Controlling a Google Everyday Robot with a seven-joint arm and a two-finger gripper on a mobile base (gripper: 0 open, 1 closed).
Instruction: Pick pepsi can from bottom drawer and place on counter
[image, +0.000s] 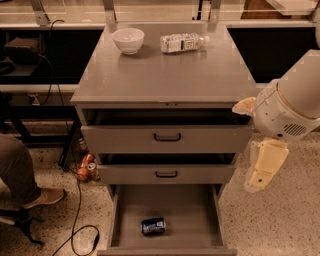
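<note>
The pepsi can (153, 226) is blue and lies on its side on the floor of the open bottom drawer (187, 205), near the drawer's front and a little left of centre. The counter (165, 75) is the flat grey top of the cabinet. My gripper (261, 170) hangs at the end of the white arm (292, 107), just off the cabinet's right side at the height of the middle drawer. It is above and to the right of the can and holds nothing that I can see.
A white bowl (128, 40) and a clear water bottle (182, 43) lying on its side sit at the back of the counter. The two upper drawers (167, 137) stand slightly open. Orange cans (85, 167), cables (75, 220) and a person's shoe (42, 196) are on the floor at left.
</note>
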